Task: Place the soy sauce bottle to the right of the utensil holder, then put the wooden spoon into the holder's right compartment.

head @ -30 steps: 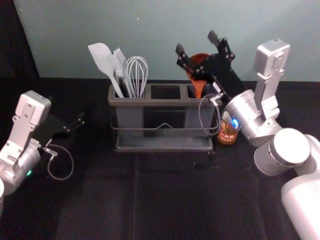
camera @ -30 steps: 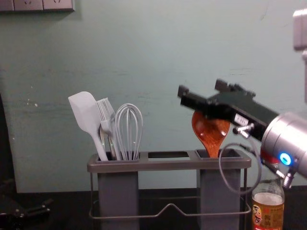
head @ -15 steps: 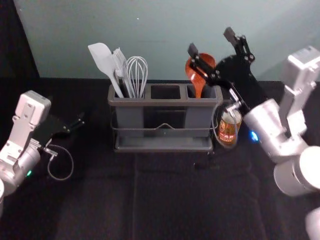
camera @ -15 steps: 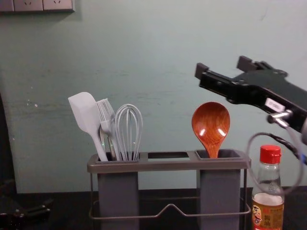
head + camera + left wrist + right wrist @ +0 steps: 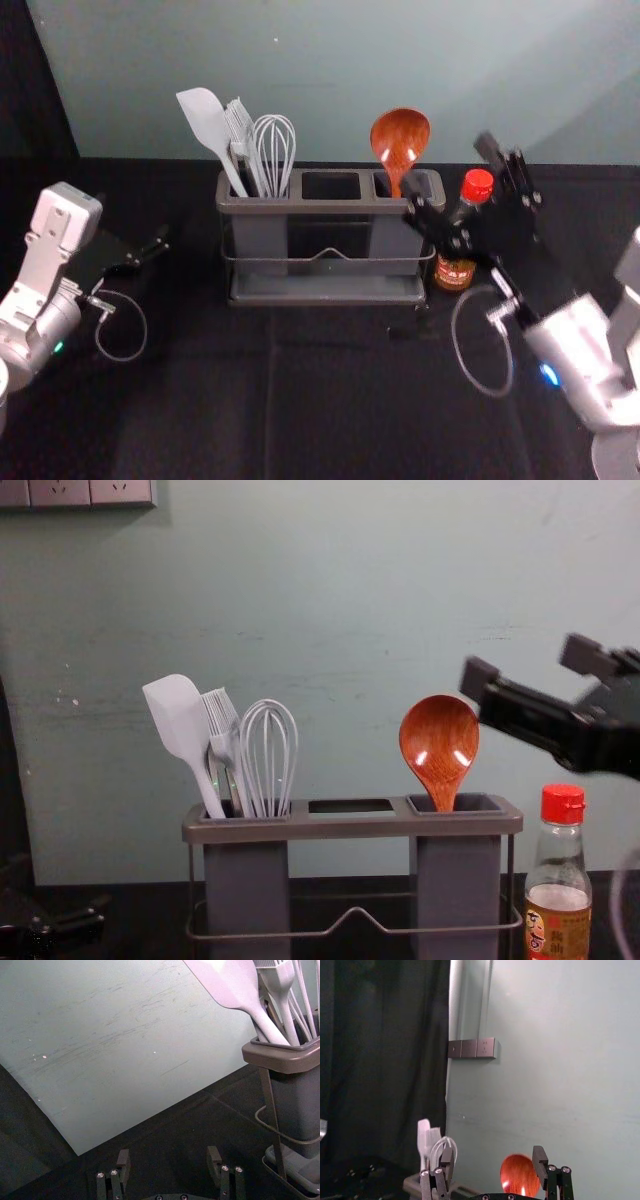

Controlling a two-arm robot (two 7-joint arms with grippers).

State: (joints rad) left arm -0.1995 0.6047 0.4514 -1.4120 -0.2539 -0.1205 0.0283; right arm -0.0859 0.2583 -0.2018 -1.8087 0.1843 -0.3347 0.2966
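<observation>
From where I stand, the wooden spoon is upright in the right compartment of the utensil holder, bowl up, its handle down inside. The right end effector hangs in the air on the spoon's right, jaws spread wide with nothing pinched between them. Seen from the chest, the nearer fingertip is level with the upper part of the spoon's bowl and just beside it, with a narrow gap of wall showing between. In the right wrist view the bowl appears in the span between the two fingers, close to one of them, though neither grips it.

The soy sauce bottle stands upright on the bench, just to the right of the holder, its red cap on top. The right arm's fingers are higher than that cap in the chest view, and they are not holding the bottle.

Over at the holder's left compartment, a white spatula, a brush and a whisk poke up together. The left end effector is parked low, well apart from the spoon on the holder's left side, its fingers spread with nothing between them.
</observation>
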